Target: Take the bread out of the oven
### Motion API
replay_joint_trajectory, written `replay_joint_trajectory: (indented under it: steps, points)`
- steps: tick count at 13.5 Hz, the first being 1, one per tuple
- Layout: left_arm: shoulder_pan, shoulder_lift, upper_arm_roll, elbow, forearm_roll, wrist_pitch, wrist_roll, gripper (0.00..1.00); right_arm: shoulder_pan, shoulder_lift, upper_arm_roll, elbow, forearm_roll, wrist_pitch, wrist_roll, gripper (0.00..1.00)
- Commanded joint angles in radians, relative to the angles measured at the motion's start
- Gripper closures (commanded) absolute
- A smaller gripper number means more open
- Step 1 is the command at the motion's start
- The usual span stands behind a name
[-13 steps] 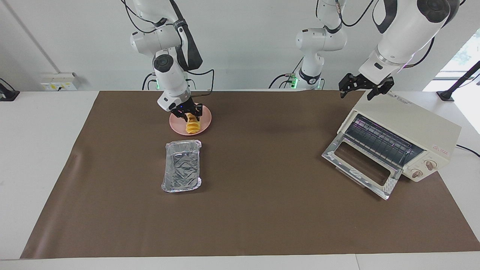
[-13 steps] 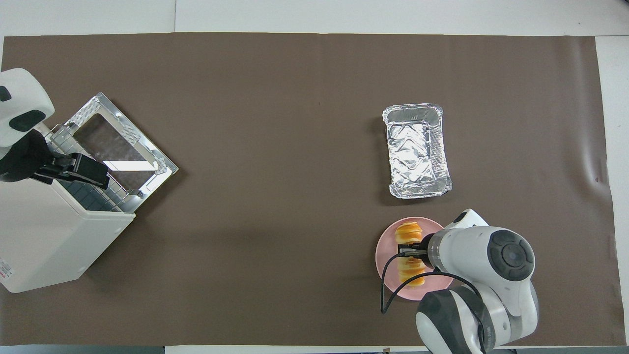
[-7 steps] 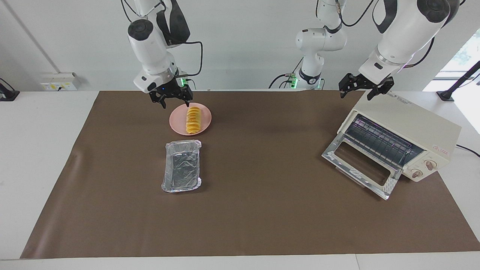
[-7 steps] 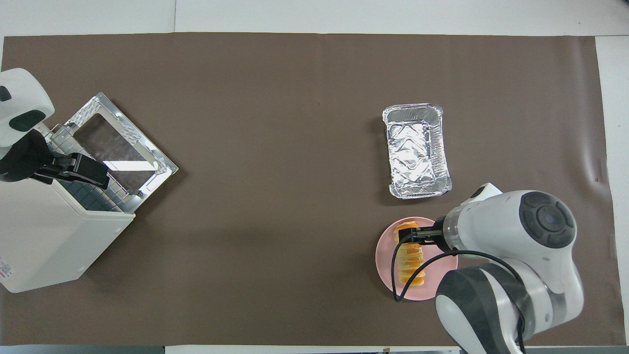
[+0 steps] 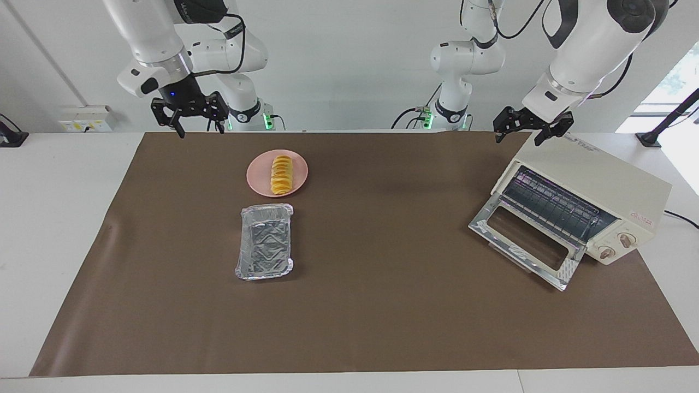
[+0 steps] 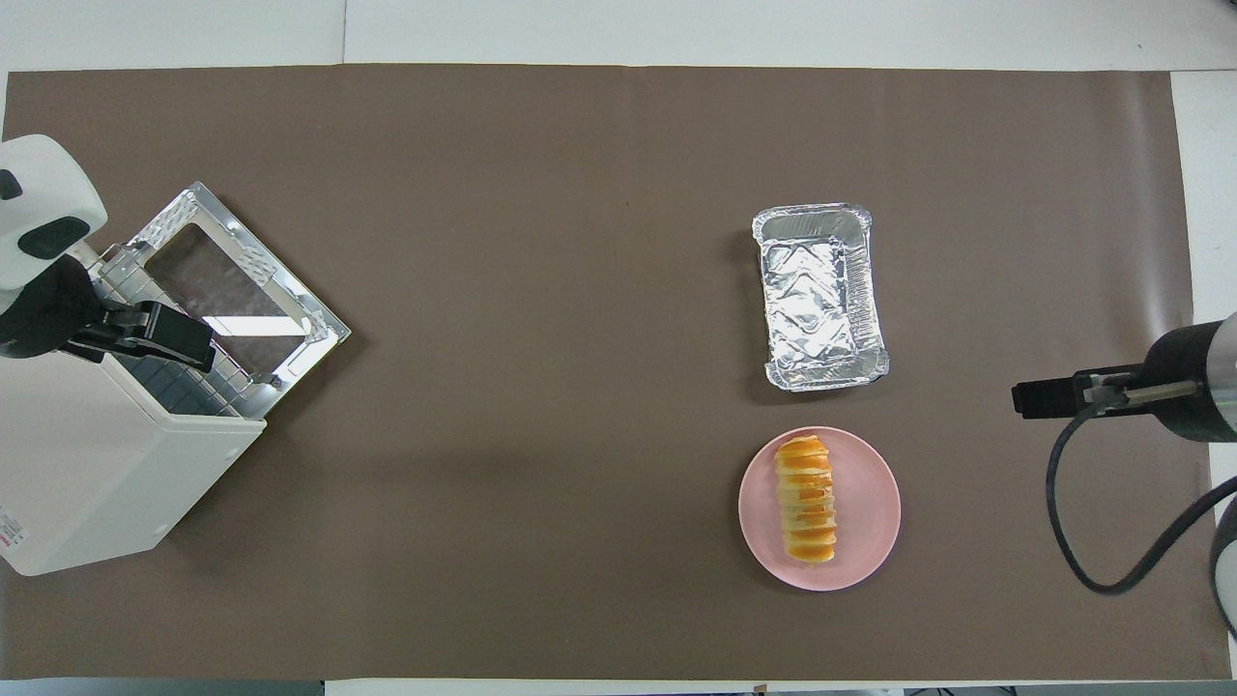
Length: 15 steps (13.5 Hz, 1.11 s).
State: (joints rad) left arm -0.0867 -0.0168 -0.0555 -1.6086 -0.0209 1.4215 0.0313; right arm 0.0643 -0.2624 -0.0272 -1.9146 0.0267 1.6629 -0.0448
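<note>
So the ridged golden-yellow bread [image 5: 280, 174] lies on the round pink plate [image 5: 258, 178], out of the cream-white oven [image 5: 592, 183]. Right gripper [image 5: 195, 126], fingers spread, empty, hangs nearest; left gripper [image 5: 527, 129] waits spread over the oven.

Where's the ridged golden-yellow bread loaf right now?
The ridged golden-yellow bread loaf lies on the round pink plate toward the right arm's end of the table, just nearer the robots than the crinkled silver foil tray; neither claw touches it.

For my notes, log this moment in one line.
bread: on plate | oven: door down | right tool: open, raised | left tool: open, over oven
</note>
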Motion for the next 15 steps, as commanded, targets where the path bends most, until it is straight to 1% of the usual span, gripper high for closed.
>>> replay_joint_trajectory:
  steps: [1,3,5,6,7,9,11,15]
  points:
    - [0.01,-0.022,-0.007,-0.024,0.016,0.019,0.007,0.0,-0.023,0.109,0.01,0.149,-0.034,-0.052,-0.024,0.0]
    - [0.008,-0.023,-0.007,-0.024,0.015,0.019,0.007,0.0,-0.038,0.17,0.007,0.201,-0.031,-0.064,-0.024,0.0]
    - [0.01,-0.022,-0.007,-0.024,0.016,0.019,0.007,0.0,-0.05,0.245,0.007,0.3,-0.031,-0.115,-0.026,0.0]
    - [0.01,-0.022,-0.007,-0.024,0.016,0.019,0.007,0.0,-0.05,0.262,0.007,0.313,-0.033,-0.115,-0.026,0.0]
    - [0.008,-0.023,-0.007,-0.024,0.016,0.019,0.007,0.0,-0.054,0.258,0.006,0.304,-0.034,-0.117,-0.024,0.0]
    - [0.01,-0.023,-0.007,-0.024,0.016,0.019,0.007,0.0,-0.09,0.253,0.006,0.29,-0.034,-0.118,-0.024,0.0]
    - [0.01,-0.022,-0.007,-0.024,0.016,0.019,0.007,0.0,-0.095,0.25,0.006,0.286,-0.034,-0.138,-0.021,0.0]
    - [0.008,-0.022,-0.007,-0.024,0.016,0.019,0.007,0.0,-0.112,0.25,0.004,0.286,-0.036,-0.137,-0.017,0.0]
